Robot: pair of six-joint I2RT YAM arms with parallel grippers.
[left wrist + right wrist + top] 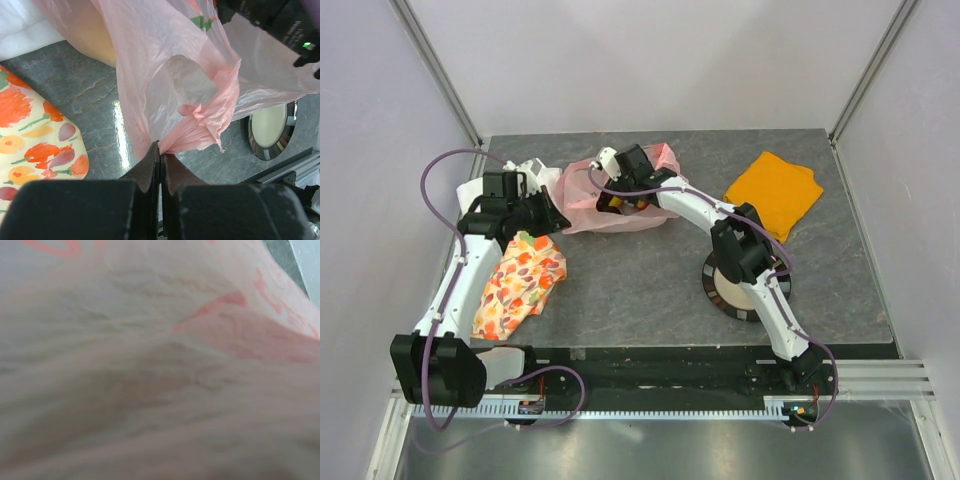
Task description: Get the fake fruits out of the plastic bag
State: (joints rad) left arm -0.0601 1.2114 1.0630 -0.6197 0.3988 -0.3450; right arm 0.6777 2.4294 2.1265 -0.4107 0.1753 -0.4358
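The pink plastic bag (605,200) lies crumpled at the back middle of the table. My left gripper (558,214) is shut on a gathered fold of the bag's edge (161,149), and the film (165,65) stretches up from its tips. A yellowish fake fruit (92,35) shows through the film, and bits of yellow and red (617,204) show at the bag's mouth. My right gripper (623,190) reaches into the bag from the right. Its wrist view is filled by blurred pink film (160,360), so its fingers are hidden.
A floral orange-patterned cloth (520,280) (30,145) lies left of the bag, under the left arm. A folded orange cloth (775,192) sits at the back right. A round black-rimmed dish (730,292) (270,131) rests under the right arm. Something white (480,188) lies at the back left.
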